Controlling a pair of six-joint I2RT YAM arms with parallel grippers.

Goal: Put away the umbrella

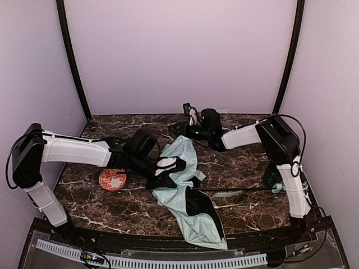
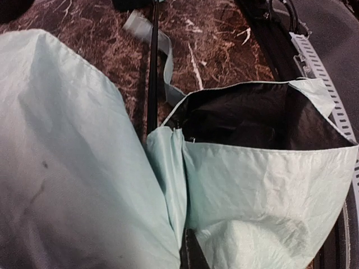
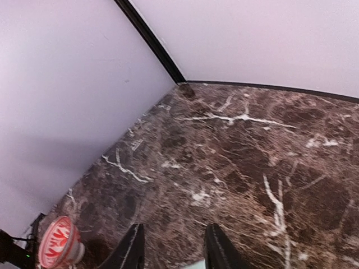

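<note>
At the centre of the table, umbrella: likely light, fabric limp and slippery, stiff shaft toward 3 o'clock the best hold; left gripper closed on the fabric; right gripper apart, empty.

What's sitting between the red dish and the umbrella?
The left arm's black wrist section crosses the marble between red dish and umbrella, in the top view.

Pale lilac walls enclose a dark veined marble tabletop.

Umbrella: mint fabric crumpled on table centre, black lining exposed, thin shaft extended rightward to handle.
</note>
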